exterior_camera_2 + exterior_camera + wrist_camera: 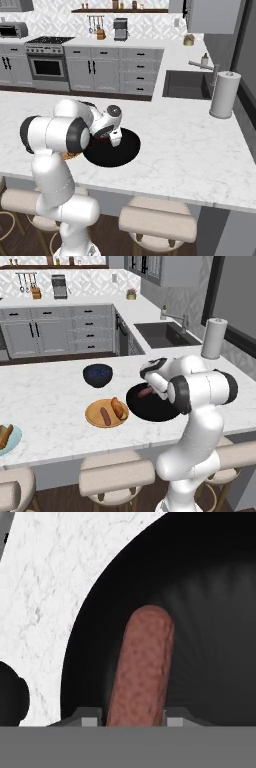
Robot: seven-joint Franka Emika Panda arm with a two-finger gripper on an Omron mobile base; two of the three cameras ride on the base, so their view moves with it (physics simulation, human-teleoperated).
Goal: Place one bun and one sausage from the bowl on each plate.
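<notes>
A sausage (142, 667) lies in the black bowl (210, 602), and in the hand view it runs up between the two finger tips of the gripper (132, 718), one tip on each side of it and right against it; whether the tips are actually pressing on it cannot be told. In the left base view the same sausage (145, 391) shows at the far-left part of the bowl (150, 411), just beside the white hand. The bowl (117, 150) sits on the white marble counter (45, 396), and the gripper (115, 139) hangs low over its inner side. Just left of the bowl is the orange-brown plate (95, 418), which carries a bun (118, 407) and a second sausage (105, 416) lying side by side. Farther left, at the counter's edge, the pale blue-green plate (15, 442) holds another bun (5, 436). Behind the orange-brown plate stands a smaller dark blue bowl (97, 375). A paper towel roll (213, 338) stands by the sink (162, 333) on the far side.
</notes>
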